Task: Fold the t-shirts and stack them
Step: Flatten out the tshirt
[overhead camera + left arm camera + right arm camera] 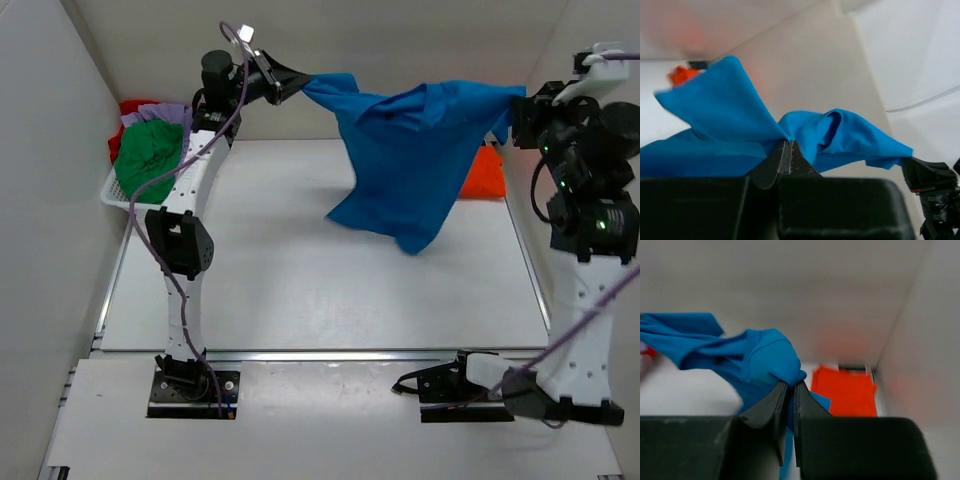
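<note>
Left pincer (300,86) and right pincer (519,110) each clamped an upper edge of the blue t-shirt (415,160), stretched aloft over the table's (300,290) far edge, presumably to spread it for folding; orange t-shirt (484,176) lay at the far right corner.

My left arm reared up and reaching far, left gripper (292,84) high at far left, jaws pinched on the blue t-shirt (410,150), my right arm upright, right gripper (518,112) high at far right, clamped likewise.
</note>
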